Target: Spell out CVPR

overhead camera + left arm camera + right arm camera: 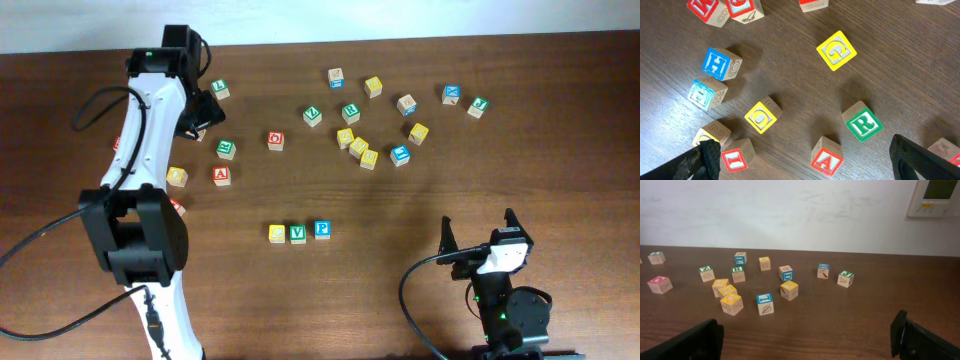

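Dark wooden tabletop [400, 290] shows the C, V, P row [298, 233] placed; green R block [863, 124] lies below left gripper's [802, 145] spread fingers, ungrasped.

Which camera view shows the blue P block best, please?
The overhead view. There the blue P block stands beside the green V block, seen from above with its letter facing up. Neither wrist view shows it at all.

Dark wooden table [560, 150] is carrying lettered blocks. Three are sitting side by side near the front: yellow block [277, 234], green block [298, 234], blue block [322, 230]. The rest are lying scattered farther back.
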Tool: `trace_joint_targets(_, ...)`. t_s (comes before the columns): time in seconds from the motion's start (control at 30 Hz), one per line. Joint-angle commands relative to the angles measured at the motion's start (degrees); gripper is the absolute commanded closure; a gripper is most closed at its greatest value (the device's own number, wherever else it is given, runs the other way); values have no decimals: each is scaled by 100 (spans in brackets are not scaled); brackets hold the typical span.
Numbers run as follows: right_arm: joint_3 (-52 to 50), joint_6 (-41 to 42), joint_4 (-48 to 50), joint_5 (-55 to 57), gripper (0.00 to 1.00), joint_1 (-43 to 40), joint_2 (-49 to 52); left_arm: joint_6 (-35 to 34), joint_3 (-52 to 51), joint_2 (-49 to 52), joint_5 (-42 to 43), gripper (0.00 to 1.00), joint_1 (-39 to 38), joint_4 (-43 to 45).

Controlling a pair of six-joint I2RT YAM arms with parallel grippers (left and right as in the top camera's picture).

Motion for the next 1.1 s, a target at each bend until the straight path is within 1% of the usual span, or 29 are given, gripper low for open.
trace_joint_targets(0.0,-31,42,-39,46,2,-37,-37,28,33,-133,-105,1,42,-92)
trace_joint_targets(0.1,-31,42,-39,46,2,-37,-37,28,7,-50,-105,1,42,-210)
trace_joint_targets(0.53,-31,42,-39,46,2,-37,-37,31,-22,-7,-105,1,42,-162)
trace_joint_targets(1.07,-31,42,-39,46,1,-37,-37,28,-22,-7,-105,1,48,-380)
